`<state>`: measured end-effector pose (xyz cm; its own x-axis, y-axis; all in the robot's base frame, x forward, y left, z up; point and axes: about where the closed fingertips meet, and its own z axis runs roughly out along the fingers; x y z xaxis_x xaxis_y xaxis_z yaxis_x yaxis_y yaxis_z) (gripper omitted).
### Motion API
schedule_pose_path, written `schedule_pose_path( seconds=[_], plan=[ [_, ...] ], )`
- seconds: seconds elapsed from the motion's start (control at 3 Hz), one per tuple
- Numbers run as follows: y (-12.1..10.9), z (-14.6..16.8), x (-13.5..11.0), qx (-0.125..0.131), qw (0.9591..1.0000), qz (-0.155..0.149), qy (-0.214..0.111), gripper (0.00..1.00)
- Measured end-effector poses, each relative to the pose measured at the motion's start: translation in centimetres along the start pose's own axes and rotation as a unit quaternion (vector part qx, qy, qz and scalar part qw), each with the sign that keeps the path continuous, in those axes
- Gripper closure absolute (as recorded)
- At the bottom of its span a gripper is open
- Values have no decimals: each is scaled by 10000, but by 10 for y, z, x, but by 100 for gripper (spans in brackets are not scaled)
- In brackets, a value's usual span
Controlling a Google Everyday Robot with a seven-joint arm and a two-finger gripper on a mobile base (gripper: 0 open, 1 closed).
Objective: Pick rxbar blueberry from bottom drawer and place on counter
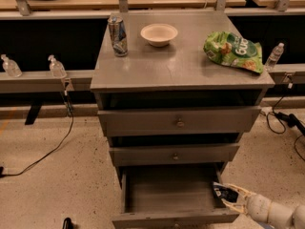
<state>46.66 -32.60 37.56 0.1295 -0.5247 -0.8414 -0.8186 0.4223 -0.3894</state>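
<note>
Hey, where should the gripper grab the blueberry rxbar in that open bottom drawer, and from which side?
Across its narrow width, near the middle. The rxbar blueberry is a thin dark bar at the right side of the open bottom drawer, so coming in from the front right, where the gripper is, likely clears the middle drawer above.

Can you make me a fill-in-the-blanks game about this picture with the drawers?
The bottom drawer is pulled ____. The gripper is at that drawer's ____ side, its jaws closed on the rxbar blueberry. On the counter, a white ____ sits between the can and the green bag.
Missing words: open, right, bowl.
</note>
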Motion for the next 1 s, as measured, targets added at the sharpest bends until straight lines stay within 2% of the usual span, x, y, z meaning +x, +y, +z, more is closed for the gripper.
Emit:
schedule_pose_path(
  seconds=[0.33,0.67,1.0],
  plan=[
    [-14,-24,-41,-103,9985,-530,81,100],
    [-57,-53,-89,-206,9938,-1090,-52,100],
    [-97,-71,-128,-229,9880,-1515,-184,100]
  ],
)
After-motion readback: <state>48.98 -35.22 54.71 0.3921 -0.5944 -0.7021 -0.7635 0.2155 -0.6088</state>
